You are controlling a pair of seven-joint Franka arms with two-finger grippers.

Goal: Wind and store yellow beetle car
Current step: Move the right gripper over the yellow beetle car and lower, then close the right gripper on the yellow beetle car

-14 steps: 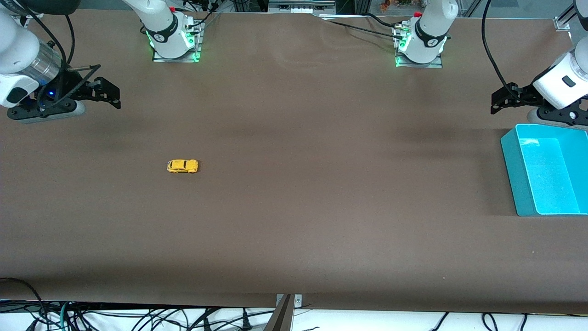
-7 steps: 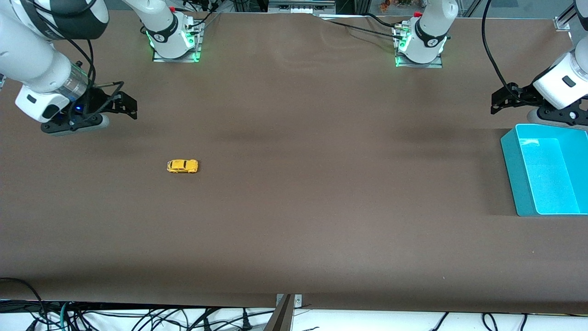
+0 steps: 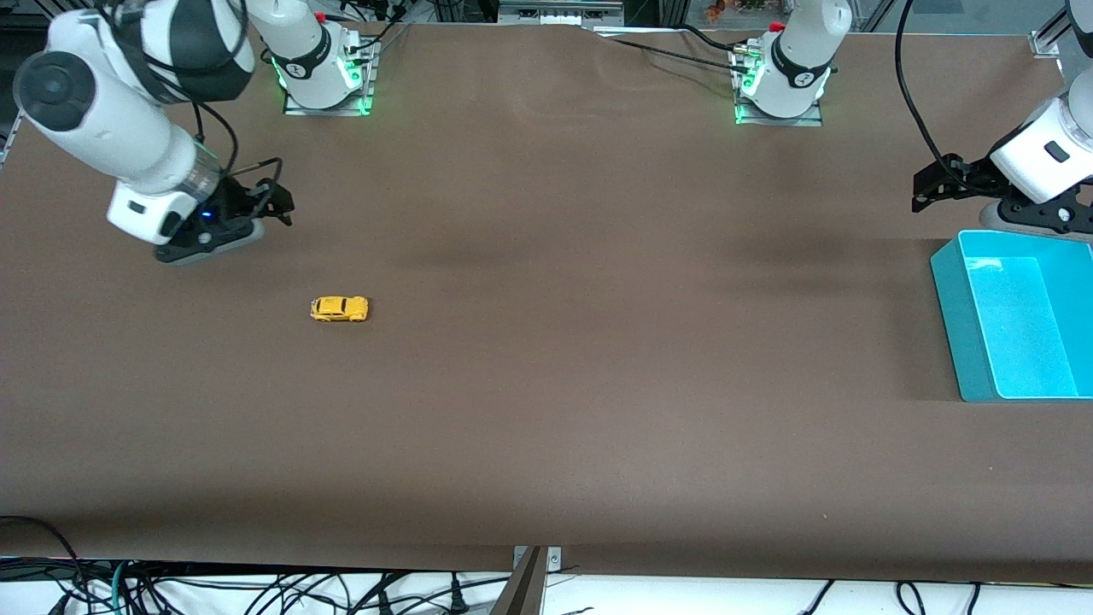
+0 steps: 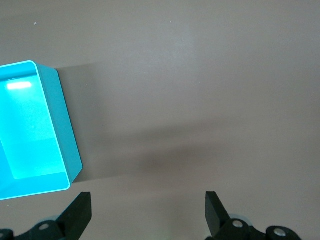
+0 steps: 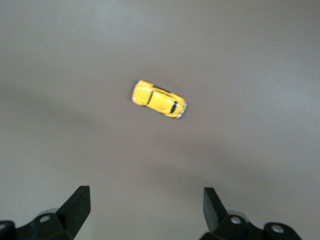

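**While the yellow beetle car sits alone, both grippers hang open above the table**

While the yellow beetle car (image 3: pixel 339 308) rests on its wheels on the brown table (image 3: pixel 598 359), nothing touches it. It lies toward the right arm's end of the table, lengthwise along the table's long direction, with bare brown surface all around it. In the right wrist view the car (image 5: pixel 159 99) shows its rounded yellow roof and dark windows, lying at a slant ahead of that camera and well apart from the two black fingertips (image 5: pixel 80 200) at the edge of the picture.

The right gripper (image 3: pixel 275 203) hangs in the air over the table near the right arm's end, over a spot farther from the front camera than the car. Its jaws stand wide apart and hold nothing. The white arm that carries it comes down from its base at the top of the front view.

The left gripper (image 3: pixel 926 190) waits in the air at the left arm's end of the table, just beside the turquoise bin (image 3: pixel 949 290). Its jaws are spread wide too and are empty, as the left wrist view shows, with bare table between the two black fingertips (image 4: pixel 215 207). The bin (image 4: pixel 62 120) stands on the table, open at the top, and nothing can be seen inside it. The car and the bin lie well apart, close to the two ends of the table.
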